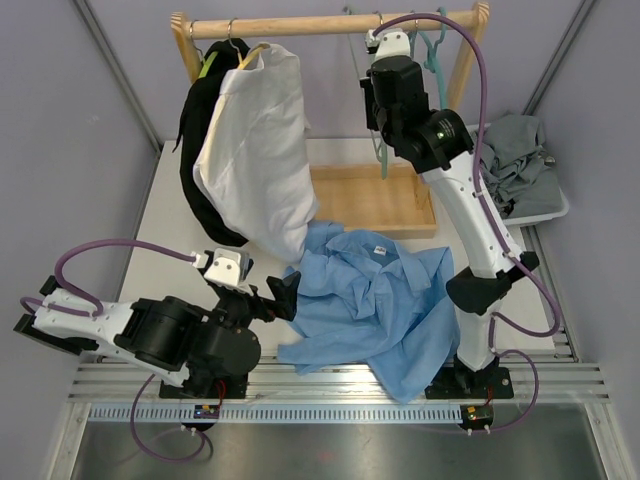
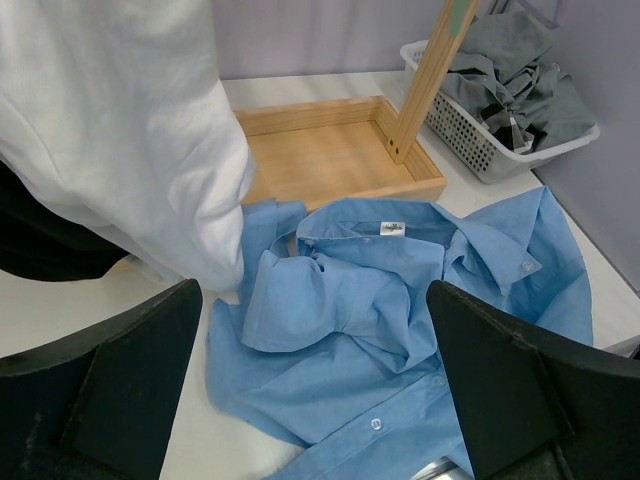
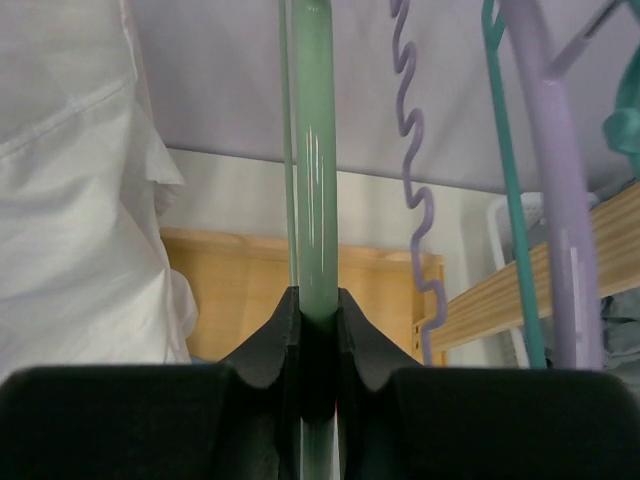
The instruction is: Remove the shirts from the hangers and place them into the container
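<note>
1. White desk point(image 1: 160, 230) fills the view; at right, a white perforated plastic laundry basket point(image 1: 553, 208) holds a crumpled grey shirt point(image 1: 512, 160).
2. Centre: a light blue button-up shirt point(image 1: 385, 300) lies off its hanger on the desk, outside the basket.
3. Upper left: a white shirt point(image 1: 255, 150) and a black shirt point(image 1: 200, 170) hang on the wooden rail point(image 1: 300, 24), not yet removed.
4. The right tool point(image 3: 318, 320) pinches a bare mint green plastic hanger point(image 3: 317, 150); the left tool point(image 1: 272, 298) gapes wide and empty beside the blue shirt.

The left arm point(image 1: 85, 322) and right arm point(image 1: 478, 220) are cased in white shells, joined by bulky black housings. Just behind the left gripper point(image 1: 278, 297) a white camera block point(image 1: 225, 266) is fitted, from which a purple cable point(image 1: 110, 245) is run back. The right gripper point(image 3: 318, 305) is formed of matt black moulded fingers point(image 3: 250, 350); well behind it a green light point(image 1: 438, 128) is shown on a black joint
</note>
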Robot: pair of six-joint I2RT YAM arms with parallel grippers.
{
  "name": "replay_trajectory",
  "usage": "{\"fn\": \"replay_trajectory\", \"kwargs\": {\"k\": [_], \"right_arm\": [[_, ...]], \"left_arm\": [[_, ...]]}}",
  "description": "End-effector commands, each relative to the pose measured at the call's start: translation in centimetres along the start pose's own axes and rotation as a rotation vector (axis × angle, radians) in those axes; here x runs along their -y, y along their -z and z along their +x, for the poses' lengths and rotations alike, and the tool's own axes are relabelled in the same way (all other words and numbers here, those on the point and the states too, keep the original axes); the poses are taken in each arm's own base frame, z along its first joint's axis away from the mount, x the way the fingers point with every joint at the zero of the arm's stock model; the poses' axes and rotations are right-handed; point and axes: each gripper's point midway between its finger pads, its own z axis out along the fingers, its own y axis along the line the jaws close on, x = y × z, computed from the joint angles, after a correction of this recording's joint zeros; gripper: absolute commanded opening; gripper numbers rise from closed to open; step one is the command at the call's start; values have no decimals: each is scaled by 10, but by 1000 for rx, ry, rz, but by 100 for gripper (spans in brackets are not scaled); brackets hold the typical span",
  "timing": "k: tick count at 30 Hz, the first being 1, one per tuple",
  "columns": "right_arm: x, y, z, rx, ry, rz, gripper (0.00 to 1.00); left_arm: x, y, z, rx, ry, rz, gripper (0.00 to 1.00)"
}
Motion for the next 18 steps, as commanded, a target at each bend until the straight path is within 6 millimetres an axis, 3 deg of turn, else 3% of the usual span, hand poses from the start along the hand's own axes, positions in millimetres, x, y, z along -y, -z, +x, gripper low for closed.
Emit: {"fn": "replay_trajectory", "kwargs": {"k": [1, 3, 9, 10, 12, 14, 15, 17, 18], "right_arm": [[-18, -1, -4, 10, -71, -88, 0], [-22, -2, 9, -27, -67, -102, 0], [-16, 21, 18, -38, -76, -127, 2], [-13, 25, 21, -44, -71, -118, 16], [-11, 40, 22, -45, -55, -121, 65], [-9, 57, 23, -39, -30, -117, 90], [-12, 77, 24, -29, -18, -144, 99], [-10, 100, 25, -10, -16, -156, 100], [-12, 125, 32, -2, -8, -188, 100]], "left_arm": [[5, 1, -8, 18, 103, 0, 99], [5, 1, -7, 17, 108, 3, 99], [6, 0, -9, 26, 101, -3, 99], [5, 0, -9, 27, 100, -4, 99], [5, 0, -9, 27, 98, -4, 99], [5, 0, -9, 27, 100, -4, 99], [4, 0, -9, 27, 98, -4, 99], [4, 0, -8, 25, 98, -4, 99], [3, 0, -8, 25, 100, -4, 99]]}}
